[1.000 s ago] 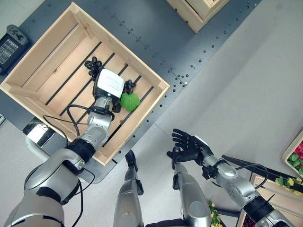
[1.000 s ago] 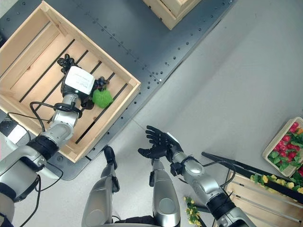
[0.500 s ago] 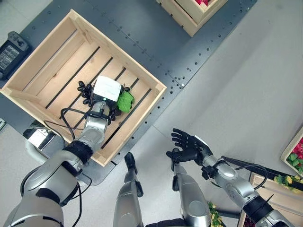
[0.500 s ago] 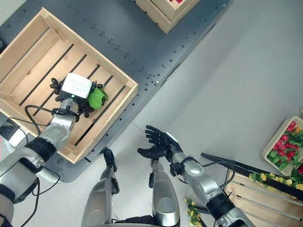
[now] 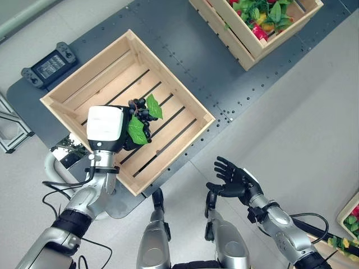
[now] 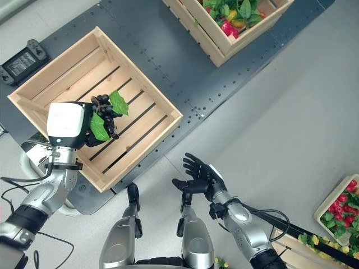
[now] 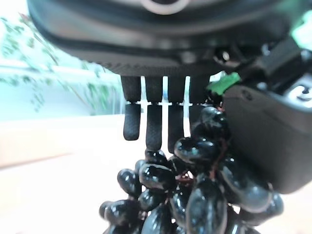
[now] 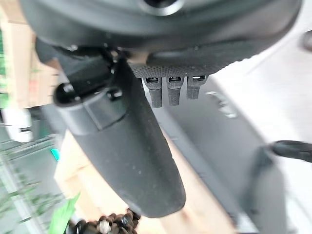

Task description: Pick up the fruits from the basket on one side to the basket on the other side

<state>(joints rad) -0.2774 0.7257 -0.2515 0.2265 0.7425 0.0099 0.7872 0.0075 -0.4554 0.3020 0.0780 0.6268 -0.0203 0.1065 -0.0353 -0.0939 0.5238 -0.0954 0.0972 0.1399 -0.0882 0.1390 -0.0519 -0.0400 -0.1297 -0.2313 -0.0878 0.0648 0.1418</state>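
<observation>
Wooden crate (image 5: 185, 101) on dark metal table top (image 5: 185, 42); left hand (image 5: 120, 131) clutching grapes (image 5: 140, 112).

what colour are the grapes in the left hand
Near-black grapes with green leaves, held in the left hand; clearest in the left wrist view.

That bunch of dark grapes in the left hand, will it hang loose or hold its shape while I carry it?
Probably loose: the grape bunch is many separate berries on thin stems, so it may sag and swing. The left hand pinches it near the top, so lower berries hang unsupported. Its leaves look thin and floppy. The glossy berries may be slippery.
</observation>
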